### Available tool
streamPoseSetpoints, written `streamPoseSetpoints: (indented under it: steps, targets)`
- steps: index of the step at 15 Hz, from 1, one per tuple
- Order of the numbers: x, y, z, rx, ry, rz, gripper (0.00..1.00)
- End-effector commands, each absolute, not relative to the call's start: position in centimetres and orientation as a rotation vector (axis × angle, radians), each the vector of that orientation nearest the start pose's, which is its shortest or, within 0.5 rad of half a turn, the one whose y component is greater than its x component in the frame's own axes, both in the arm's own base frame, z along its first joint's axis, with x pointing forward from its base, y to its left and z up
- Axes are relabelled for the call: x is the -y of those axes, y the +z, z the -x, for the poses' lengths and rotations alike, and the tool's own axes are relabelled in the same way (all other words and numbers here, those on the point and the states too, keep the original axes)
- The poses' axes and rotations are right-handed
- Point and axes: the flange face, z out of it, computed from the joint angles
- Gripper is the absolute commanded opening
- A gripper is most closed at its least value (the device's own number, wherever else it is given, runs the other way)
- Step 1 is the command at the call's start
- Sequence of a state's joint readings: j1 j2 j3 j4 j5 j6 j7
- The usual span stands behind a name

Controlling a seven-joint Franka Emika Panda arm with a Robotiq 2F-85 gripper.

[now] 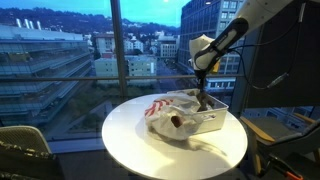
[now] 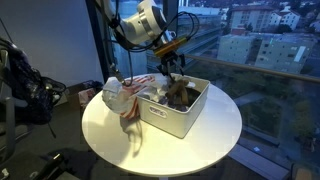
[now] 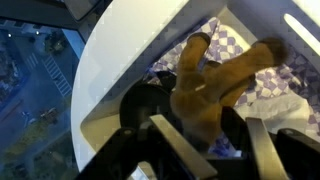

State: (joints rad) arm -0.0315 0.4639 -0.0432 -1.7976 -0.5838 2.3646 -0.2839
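Above a brown plush toy (image 3: 215, 80), your gripper (image 3: 213, 135) is opening its fingers (image 3: 172, 140) toward 9 and 3 o'clock in the wrist view. The toy's stubby limbs stick out toward 12 and 2 o'clock. Behind the toy lies a purple-and-white checked cloth (image 3: 238, 45). The pale curve of the counter (image 3: 120, 70) sweeps from 12 down to 8 o'clock. Past its edge, at 9 o'clock, you look through the window (image 3: 30, 90) onto streets far below.

In both exterior views your arm comes in from about 12 o'clock and the toy is down in the open white box (image 2: 172, 122), below the opening gripper. The toy's lower end is down among the soft things lying in the box; whether it touches them cannot be told.

The box stands on the round white counter, toward 3 o'clock of the counter's centre in an exterior view (image 2: 215, 135). Just beside the box, at its 9 o'clock, a white bundle with red stripes (image 2: 120, 97) lies on the counter against the box wall, with one limp end trailing toward 6 o'clock. City buildings (image 1: 60, 60) fill the glass behind the counter.

Stripes and checks are the only markings you can make out. The pictures are too coarse to read any writing on the box, the cloth or the toy.
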Motion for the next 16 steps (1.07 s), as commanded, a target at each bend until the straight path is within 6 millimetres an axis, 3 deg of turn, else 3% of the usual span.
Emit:
streamPoseSetpoints:
  steps: [1, 3, 6, 11, 16]
  targets:
    - [3.6, 33.6, -65.4, 1.034, -0.146, 3.455, 0.92]
    - [2.9, 34.4, -64.9, 1.019, -0.146, 3.456, 1.00]
    - [-0.1, 34.1, -63.6, 1.129, -0.152, 3.269, 1.00]
    - [-5.7, 31.1, -61.2, 1.338, -0.076, 2.943, 0.99]
    - [-9.1, 27.0, -60.7, 1.569, 0.015, 2.627, 1.00]
